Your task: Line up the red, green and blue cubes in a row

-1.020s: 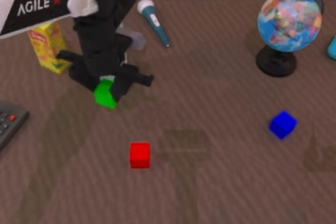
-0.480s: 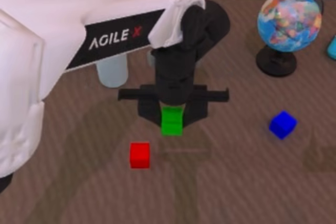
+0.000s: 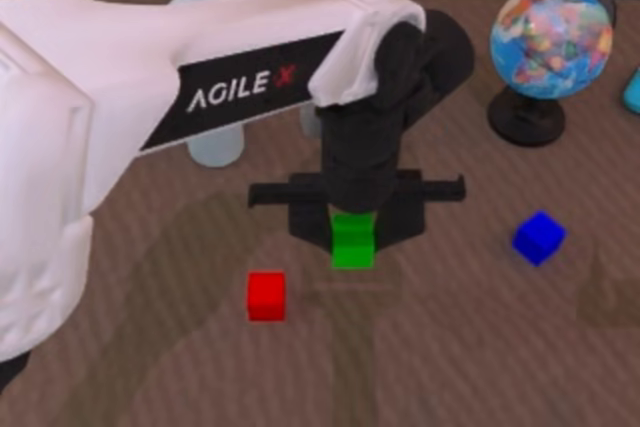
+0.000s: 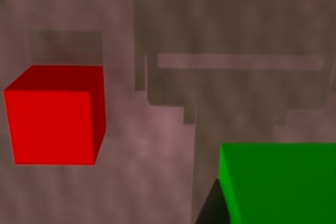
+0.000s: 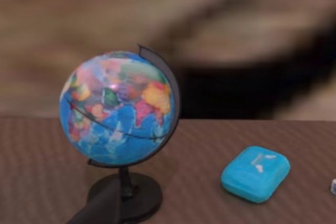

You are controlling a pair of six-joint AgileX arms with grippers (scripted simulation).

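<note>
The white left arm is reaching across the table from the top view's left, and the black panel on its side is showing the word "AGILEX" in white letters with a red X. No other writing is readable; the globe is carrying only a coloured map.

The left gripper is hanging near the middle of the table with its fingers clamped on the green cube. In the left wrist view the green cube is filling one corner, with the red cube sitting apart from it on the brown surface.

The red cube is lying just toward the near-left of the gripper, with a gap between it and the green one. The blue cube is sitting well apart toward the right, turned at an angle. Bare tabletop is lying between the green and blue cubes and along the whole near edge.

A pale bottle is standing behind the left arm. The globe is standing at the far right, and the right wrist view is showing the globe with a turquoise box beside it. The right arm is not appearing in the top view.
</note>
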